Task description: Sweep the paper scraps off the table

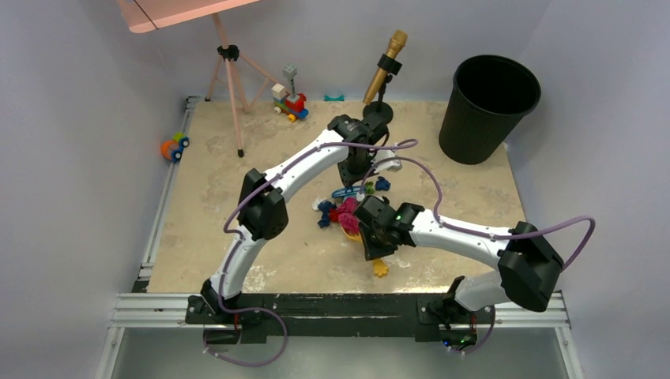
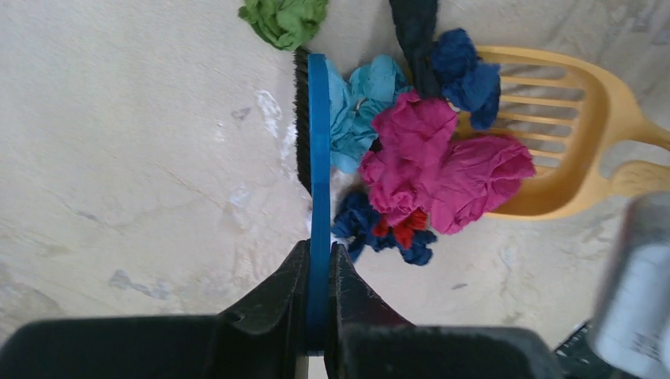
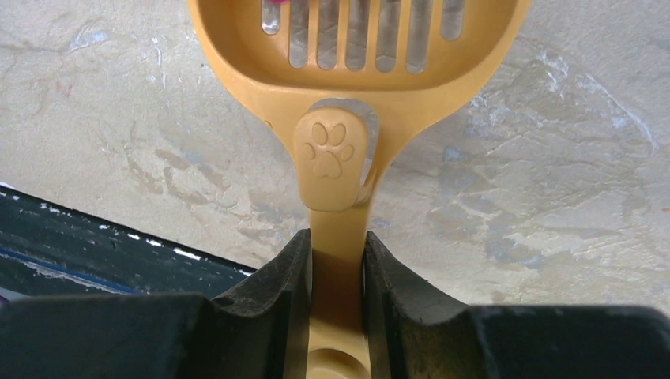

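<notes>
Paper scraps lie heaped mid-table: pink, teal, navy and red wads, with a green wad apart. My left gripper is shut on a blue brush whose bristles press against the heap's left side. My right gripper is shut on the handle of a yellow slotted scoop, which lies on the table at the heap's other side. Some wads rest on the scoop's mouth.
A black bin stands at the back right. A tripod, a toy block train and a gold microphone on a stand stand along the back. A toy car lies off the left rail.
</notes>
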`<state>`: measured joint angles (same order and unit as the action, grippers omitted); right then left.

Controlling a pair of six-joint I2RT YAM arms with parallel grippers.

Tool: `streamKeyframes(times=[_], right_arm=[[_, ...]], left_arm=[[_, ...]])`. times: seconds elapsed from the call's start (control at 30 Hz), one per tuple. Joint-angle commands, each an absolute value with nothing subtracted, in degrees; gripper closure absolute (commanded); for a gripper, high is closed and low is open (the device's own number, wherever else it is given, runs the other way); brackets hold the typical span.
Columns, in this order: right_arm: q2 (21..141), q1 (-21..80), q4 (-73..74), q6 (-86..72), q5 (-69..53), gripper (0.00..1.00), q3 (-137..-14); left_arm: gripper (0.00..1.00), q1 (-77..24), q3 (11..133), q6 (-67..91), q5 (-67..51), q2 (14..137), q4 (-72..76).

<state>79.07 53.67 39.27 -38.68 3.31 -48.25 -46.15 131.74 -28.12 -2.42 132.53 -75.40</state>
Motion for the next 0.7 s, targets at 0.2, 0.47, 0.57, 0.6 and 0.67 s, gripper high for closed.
streamKeyframes(times=[0.2, 0.47, 0.57, 0.6, 0.67], right_arm=[[77.5, 53.6, 36.3, -36.5, 5.9, 1.00, -49.6], [75.7, 53.9, 35.4, -35.9, 9.7, 1.00, -48.9], [74.1, 55.0, 33.6, -35.6, 11.0, 1.00, -47.7], [73.5, 55.5, 33.0, -35.5, 11.5, 1.00, -47.3], [72.4, 56.8, 31.9, -35.7, 12.9, 1.00, -46.4]], left_arm=[[1.00, -46.4, 129.4, -20.6, -10.1, 124.5, -81.6], [1.00, -46.4, 130.2, -16.8, -9.8, 122.4, -82.9], [1.00, -46.3, 131.0, -15.1, -7.8, 121.5, -82.5], [1.00, -46.3, 131.4, -14.6, -7.2, 121.2, -82.4], [1.00, -46.4, 132.5, -13.1, -5.4, 120.7, -83.1]])
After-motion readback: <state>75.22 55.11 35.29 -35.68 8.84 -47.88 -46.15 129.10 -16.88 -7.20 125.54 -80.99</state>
